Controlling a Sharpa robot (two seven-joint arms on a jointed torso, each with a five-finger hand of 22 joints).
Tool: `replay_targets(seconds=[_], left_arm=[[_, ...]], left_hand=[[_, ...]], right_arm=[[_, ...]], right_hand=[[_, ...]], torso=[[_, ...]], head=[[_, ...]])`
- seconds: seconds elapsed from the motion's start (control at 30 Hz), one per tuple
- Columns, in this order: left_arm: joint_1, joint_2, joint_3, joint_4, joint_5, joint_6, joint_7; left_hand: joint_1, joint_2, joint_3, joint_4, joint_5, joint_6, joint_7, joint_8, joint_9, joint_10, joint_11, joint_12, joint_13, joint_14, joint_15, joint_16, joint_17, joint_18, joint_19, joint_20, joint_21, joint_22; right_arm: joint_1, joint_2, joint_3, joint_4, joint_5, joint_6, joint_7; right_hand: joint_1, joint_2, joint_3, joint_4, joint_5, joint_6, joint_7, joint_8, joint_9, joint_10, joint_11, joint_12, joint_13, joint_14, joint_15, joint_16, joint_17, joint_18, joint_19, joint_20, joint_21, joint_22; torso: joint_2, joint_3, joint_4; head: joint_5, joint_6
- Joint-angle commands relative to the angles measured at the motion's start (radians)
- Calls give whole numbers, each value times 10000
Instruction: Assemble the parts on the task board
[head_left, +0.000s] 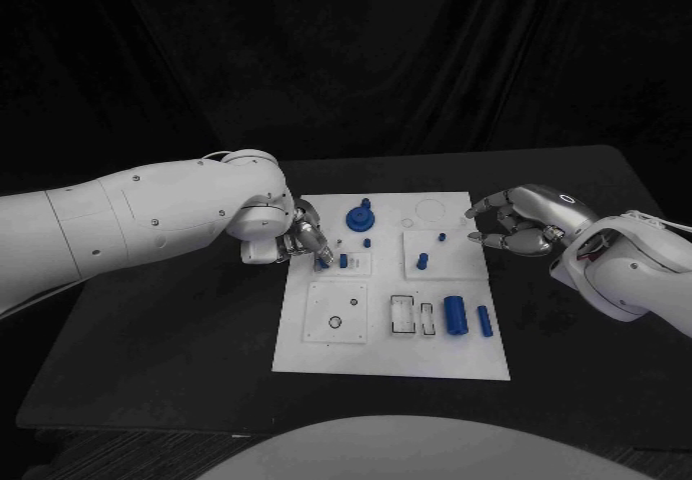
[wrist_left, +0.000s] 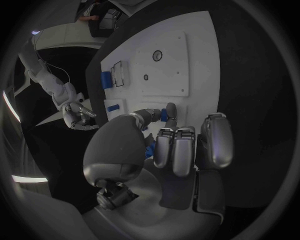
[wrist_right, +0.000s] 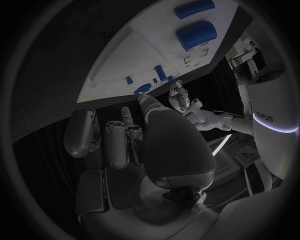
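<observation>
Nearest, two long blue cylinders (head_left: 467, 316) lie loose on the task board (head_left: 392, 355), waiting. Further up, left hand (head_left: 300, 240) pinches a small blue part (head_left: 322, 262) over its socket, fingers (wrist_left: 170, 111) clenched on it: keep it upright, press gently. Beyond, right hand (head_left: 522, 220) hovers released at the board's edge.

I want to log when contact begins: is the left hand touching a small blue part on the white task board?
Touching. The left wrist view shows the left hand pinching a small blue part between its fingertips over the white task board.
</observation>
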Motion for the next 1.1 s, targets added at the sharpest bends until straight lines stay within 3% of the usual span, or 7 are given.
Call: replay_targets(seconds=[0.03, 0.5, 1.1], left_arm=[[-51, 39, 7, -72, -373, -87, -377], [-205, 274, 7, -583, -814, 88, -352], [-293, 366, 7, -575, -831, 64, -157]], left_hand=[[-14, 160, 55, -145, -86, 120, -202, -44, 17, 803, -40, -21, 2357, 1038, -6, 27, 2635, -134, 13, -36, -15, 1785], [-78, 203, 1, -142, -165, 174, -210, -18, 38, 810, -41, -14, 2364, 1038, -3, 27, 2635, -137, 23, -30, -3, 1790], [-92, 191, -24, -158, -195, 182, -216, -12, 47, 802, -43, -21, 2356, 1038, -2, 27, 2635, -133, 17, -28, -18, 1786]], right_arm=[[-31, -6, 5, 27, -15, -6, -113], [-58, -1, 5, 35, -15, -1, -97], [-75, 16, 5, 24, -15, -6, -90]], right_hand=[[118, 6, 30, -11, 82, 68, -13, 60, -18, 410, 60, 0, 1799, 724, 84, -9, 1200, 92, -6, 44, 12, 1571], [163, -1, 61, -48, 142, 73, -10, 58, -32, 403, 62, -7, 1791, 724, 86, -8, 1201, 92, -4, 46, 14, 1573], [181, -3, 74, -63, 165, 76, -9, 57, -37, 405, 64, -5, 1794, 725, 87, -4, 1204, 94, -6, 47, 3, 1570]], torso=[[12, -3, -12], [9, -6, 2], [0, 1, -1]], head=[[-10, -1], [24, -1], [37, -1]])
